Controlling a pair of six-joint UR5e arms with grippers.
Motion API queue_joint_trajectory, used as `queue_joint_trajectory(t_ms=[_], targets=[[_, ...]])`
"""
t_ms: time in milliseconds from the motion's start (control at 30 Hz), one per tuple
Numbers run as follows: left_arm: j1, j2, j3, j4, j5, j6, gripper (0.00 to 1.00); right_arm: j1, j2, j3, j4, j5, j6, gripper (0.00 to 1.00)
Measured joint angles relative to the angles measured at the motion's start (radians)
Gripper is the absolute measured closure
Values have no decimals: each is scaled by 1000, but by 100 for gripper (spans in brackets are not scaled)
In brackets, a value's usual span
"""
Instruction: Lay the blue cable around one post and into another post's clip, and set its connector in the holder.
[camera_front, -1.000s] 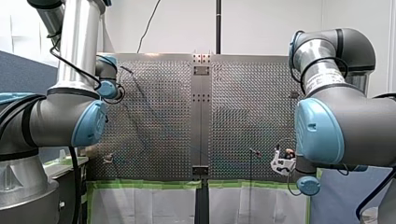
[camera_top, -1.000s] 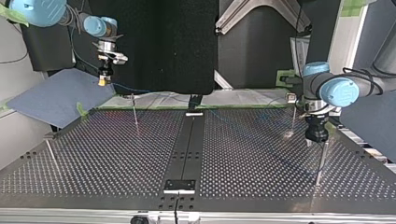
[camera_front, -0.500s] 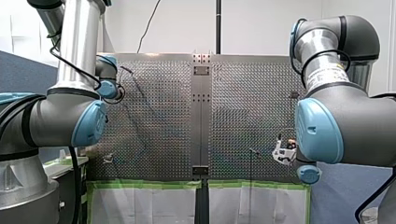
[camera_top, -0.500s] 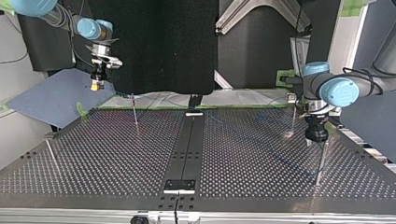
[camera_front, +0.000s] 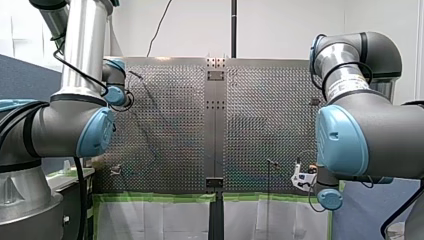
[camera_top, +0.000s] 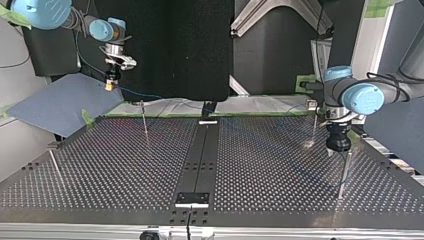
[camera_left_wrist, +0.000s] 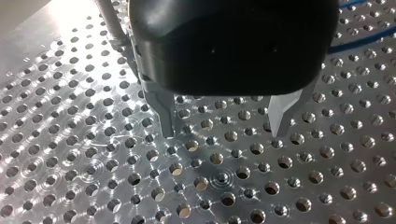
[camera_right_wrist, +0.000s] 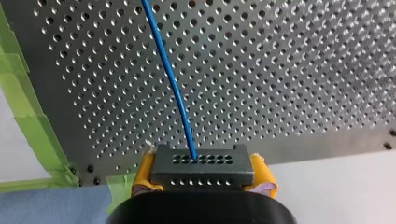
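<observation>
Though tiny elsewhere, connector (camera_right_wrist: 202, 165) between yellow pads (camera_right_wrist: 143, 177).

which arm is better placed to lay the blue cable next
Probably right. My right gripper is shut on the connector, the blue cable trailing from it; my left gripper hangs open and empty over the table.

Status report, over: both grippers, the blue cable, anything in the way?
Left gripper open, empty, low over table. Right gripper shut on connector, blue cable trailing from it. A post stands close by left gripper.
</observation>
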Motion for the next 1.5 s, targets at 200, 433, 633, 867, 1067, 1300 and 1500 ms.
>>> queue_joint_trajectory(t_ms=[200, 433, 633, 867, 1067, 1300, 1500], targets=[[-1, 0, 0, 0, 0, -1, 0, 10, 1, -19, 14, -14, -26, 97], [-1, 0, 0, -2, 0, -1, 0, 28, 1, -21, 29, -16, -70, 97], [-3, 0, 0, -3, 0, -1, 0, 53, -5, -21, 62, -21, -119, 97], [-4, 0, 0, -3, 0, -1, 0, 102, -50, -18, 103, 4, -135, 95], [-3, 0, 0, -3, -15, -1, 0, 153, -109, -18, 110, 60, -85, 95], [-4, 0, 0, -4, -20, -1, 0, 163, -131, -9, 105, 82, -58, 95], [-9, 0, 0, -18, -21, 4, 0, 164, -131, -6, 102, 81, -55, 95]])
